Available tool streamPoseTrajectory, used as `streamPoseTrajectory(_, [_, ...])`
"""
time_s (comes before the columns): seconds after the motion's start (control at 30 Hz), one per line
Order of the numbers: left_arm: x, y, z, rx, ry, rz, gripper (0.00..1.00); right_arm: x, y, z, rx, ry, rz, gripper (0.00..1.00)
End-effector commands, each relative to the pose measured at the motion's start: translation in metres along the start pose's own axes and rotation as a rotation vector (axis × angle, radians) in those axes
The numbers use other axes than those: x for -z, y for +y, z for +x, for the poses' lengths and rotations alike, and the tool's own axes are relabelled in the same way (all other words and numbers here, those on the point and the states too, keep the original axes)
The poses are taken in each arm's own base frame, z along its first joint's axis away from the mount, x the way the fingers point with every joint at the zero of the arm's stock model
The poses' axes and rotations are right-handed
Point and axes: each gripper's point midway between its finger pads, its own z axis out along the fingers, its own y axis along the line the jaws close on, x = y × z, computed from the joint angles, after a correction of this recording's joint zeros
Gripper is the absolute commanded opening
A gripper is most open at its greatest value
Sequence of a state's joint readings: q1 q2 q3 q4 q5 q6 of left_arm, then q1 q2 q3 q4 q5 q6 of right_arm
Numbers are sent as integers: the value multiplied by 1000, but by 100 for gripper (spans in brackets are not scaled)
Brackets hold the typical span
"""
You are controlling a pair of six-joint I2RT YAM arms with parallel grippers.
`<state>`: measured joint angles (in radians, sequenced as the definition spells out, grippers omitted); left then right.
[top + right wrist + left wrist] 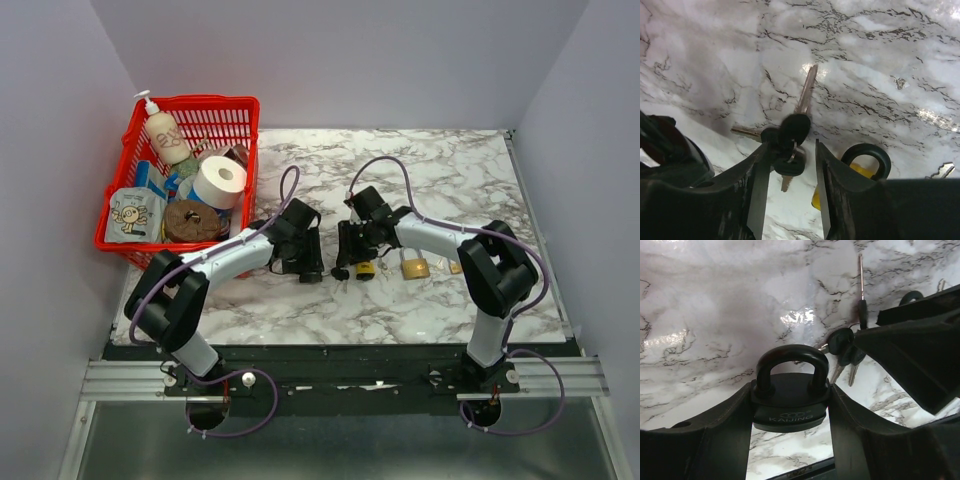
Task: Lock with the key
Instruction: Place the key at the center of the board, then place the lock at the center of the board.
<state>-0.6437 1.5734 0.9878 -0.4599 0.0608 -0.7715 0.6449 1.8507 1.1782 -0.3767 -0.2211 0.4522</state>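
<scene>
L pincer (791, 390) is clamped on a black padlock (790, 405), one finger pressed to each side of the body. Shackle faces away from the wrist w/ both legs down in the body, and "KAIJING" reads on the face. Can't tell if the lock rests on the table (450, 170) or sits just off it. From above that's approx mid-table, a bit toward the near edge. R pincer (792, 147) is just right of it, tips pointing left at the L one, the two close but apart. A bunch of keys (792, 132) w/ black heads lies btwn the R fingers: one blade sticks straight out ahead of the tips, another fans off to the side, a third points back toward the wrist. There's some gap btwn the heads and one finger, so can't tell if the keys are pinched or just loose in there. L wrist view shows the bunch just right of the shackle. A yellow padlock (858, 171) w/ black shackle lies just beside the R pincer on its near side, and a brass padlock (415, 267) is right of that. Far left: red basket (197, 99) w/ a pump bottle (165, 135), a white tape roll (220, 182) and other bits.
</scene>
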Motion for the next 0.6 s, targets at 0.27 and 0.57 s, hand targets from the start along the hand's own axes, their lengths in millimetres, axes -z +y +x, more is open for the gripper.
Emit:
streamPoseTrajectory(0.27, [-6,-12,-13,-7,2,-13,0,41,23,-33,36,-112,-46,82])
streamPoseTrajectory(0.57, [-13,4,-9,-14,18,-83,0,58,35,-46,55,-166,-78,98])
